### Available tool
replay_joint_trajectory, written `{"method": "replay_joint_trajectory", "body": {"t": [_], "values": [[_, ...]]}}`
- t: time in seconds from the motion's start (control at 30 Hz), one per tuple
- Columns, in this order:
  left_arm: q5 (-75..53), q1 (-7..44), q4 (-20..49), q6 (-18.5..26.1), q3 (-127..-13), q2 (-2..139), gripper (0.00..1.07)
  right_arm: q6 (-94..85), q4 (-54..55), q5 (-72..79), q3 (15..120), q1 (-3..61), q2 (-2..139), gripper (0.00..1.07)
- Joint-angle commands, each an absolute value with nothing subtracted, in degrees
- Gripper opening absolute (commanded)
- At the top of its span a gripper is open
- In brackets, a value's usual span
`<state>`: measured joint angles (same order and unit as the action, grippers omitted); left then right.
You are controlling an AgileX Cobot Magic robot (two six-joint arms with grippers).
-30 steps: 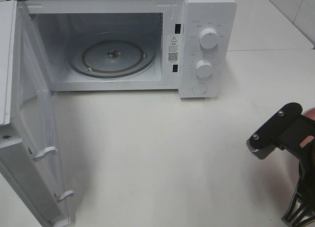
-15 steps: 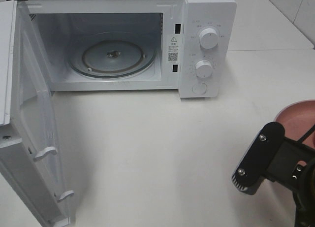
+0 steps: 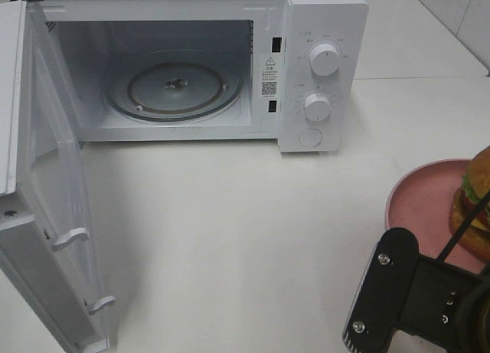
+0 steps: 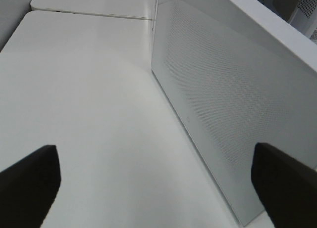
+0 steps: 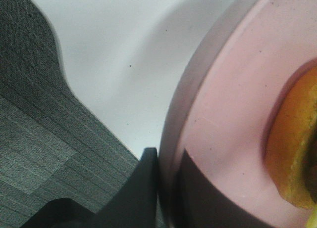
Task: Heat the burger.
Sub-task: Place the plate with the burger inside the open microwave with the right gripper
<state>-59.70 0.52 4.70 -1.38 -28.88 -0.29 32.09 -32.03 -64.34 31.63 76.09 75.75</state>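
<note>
Currently right pincer (image 5: pixel 168 188) is clamping the rim of the round pink plate (image 5: pixel 223 104); tall brown-bun burger (image 3: pixel 478 207) is sitting on it, front-right of the open white microwave (image 3: pixel 325 100).

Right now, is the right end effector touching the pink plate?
Touching. The right wrist view shows the right end effector closed on the pink plate, its dark tips pressing the rim from both sides.

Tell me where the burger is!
The burger sits on the pink plate at the far right edge of the high view, right of the open microwave and nearer the camera.
</note>
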Motion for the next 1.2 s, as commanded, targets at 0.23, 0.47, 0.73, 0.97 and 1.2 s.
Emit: {"method": "replay_joint_trajectory", "body": {"t": [0.23,0.47,0.73,0.97,1.2], "values": [[-59.2,0.5,4.6,-1.4,-28.8,-1.5,1.0,26.4,-37.2,-64.5,31.3,76.9,75.4,0.0],[-59.2,0.5,4.6,-1.4,-28.8,-1.5,1.0,18.6,-39.9,-57.3,31.3,76.9,75.4,0.0],[-59.2,0.5,4.6,-1.4,-28.8,-1.5,1.0,15.8,-43.8,-55.2,31.3,76.9,75.4,0.0],[-59.2,0.5,4.6,-1.4,-28.8,-1.5,1.0,11.3,-46.0,-50.9,31.3,76.9,75.4,0.0],[-59.2,0.5,4.6,-1.4,-28.8,-1.5,1.0,9.2,-48.9,-46.5,31.3,76.8,75.4,0.0]]}}
